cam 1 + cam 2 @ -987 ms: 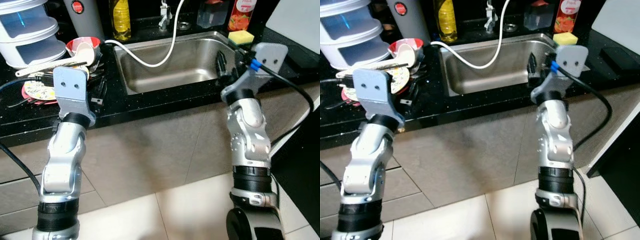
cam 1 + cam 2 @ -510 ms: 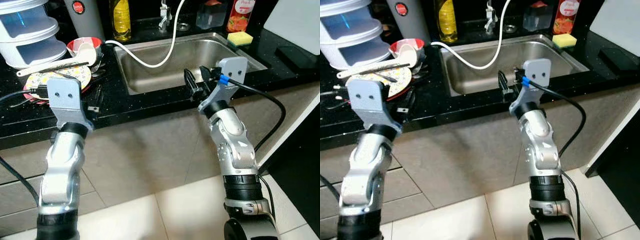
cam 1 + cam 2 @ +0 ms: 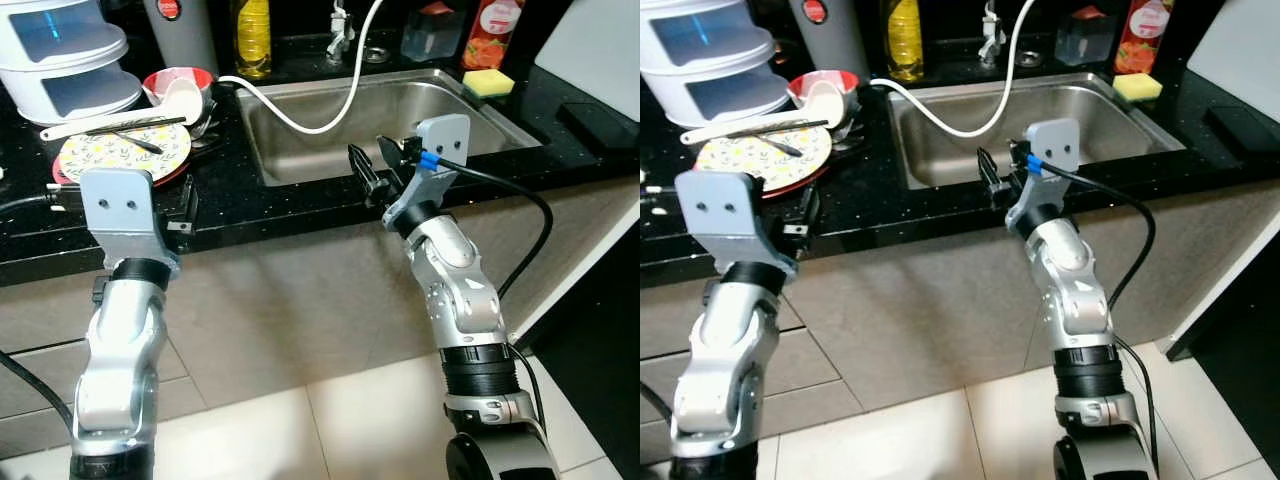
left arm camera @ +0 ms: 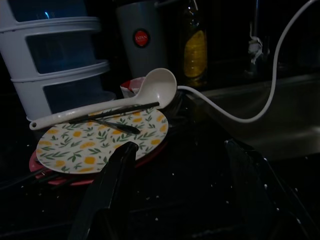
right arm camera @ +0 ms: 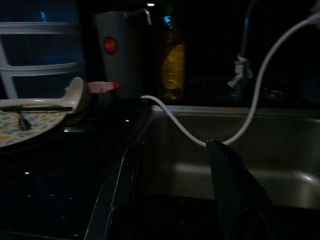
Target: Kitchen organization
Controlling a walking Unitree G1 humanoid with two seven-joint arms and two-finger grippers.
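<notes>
Counter: a black speckled counter is running across the scene, with a steel sink set into its middle.
Left gripper: the left gripper is hovering low over the near left part of the counter, its two black fingers standing wide apart and holding nothing, pointing toward the plate.
Right gripper: the right gripper is hanging over the near rim of the sink, fingers spread apart and empty, aiming across the basin.
Plate: a floral plate is lying on a red plate at the left, just beyond the left gripper.
Ladle: a white ladle is resting across the floral plate, its bowl leaning into a red bowl further back; dark utensils are lying on the plate beside it.
Hose: a white hose is looping from the tap down over the sink's far left corner.
Far edge: a stacked white container, a grey jug, a yellow bottle and a red bottle are standing along the back.
Sponge: a yellow sponge is sitting at the sink's far right corner.
</notes>
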